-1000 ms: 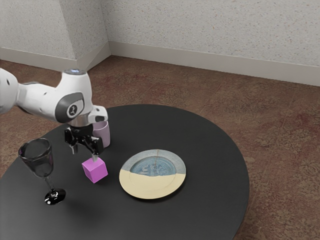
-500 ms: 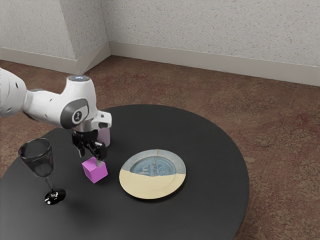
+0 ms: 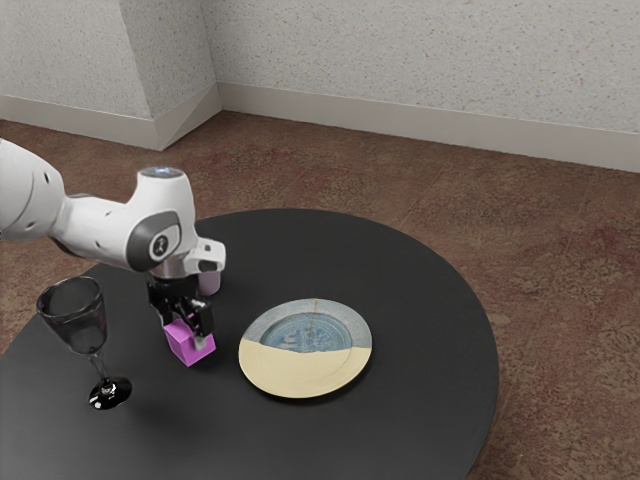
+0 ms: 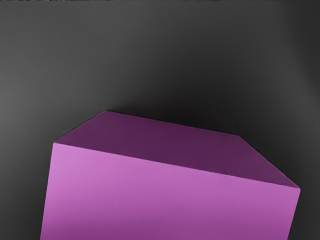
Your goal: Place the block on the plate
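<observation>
My gripper (image 3: 183, 332) is down at the pink block (image 3: 190, 349) in the exterior view, its fingers standing apart, one at the block's side toward the plate and the other toward its far left. The block rests on the black table, and the gripper partly covers its top. In the wrist view the block (image 4: 165, 200) looms large just under the hand. Toward the exterior view's right lies the round plate (image 3: 300, 371), blue-grey and cream, with nothing on it.
A wine glass (image 3: 78, 318) stands near the block, toward the exterior view's left. Behind the gripper is a pinkish cup (image 3: 209, 281), mostly hidden by the hand. The round table's edge (image 3: 494, 345) curves past the plate.
My hand has come down and slightly toward the exterior view's right, from above the block to around it. Block, plate and glass have stayed where they were.
</observation>
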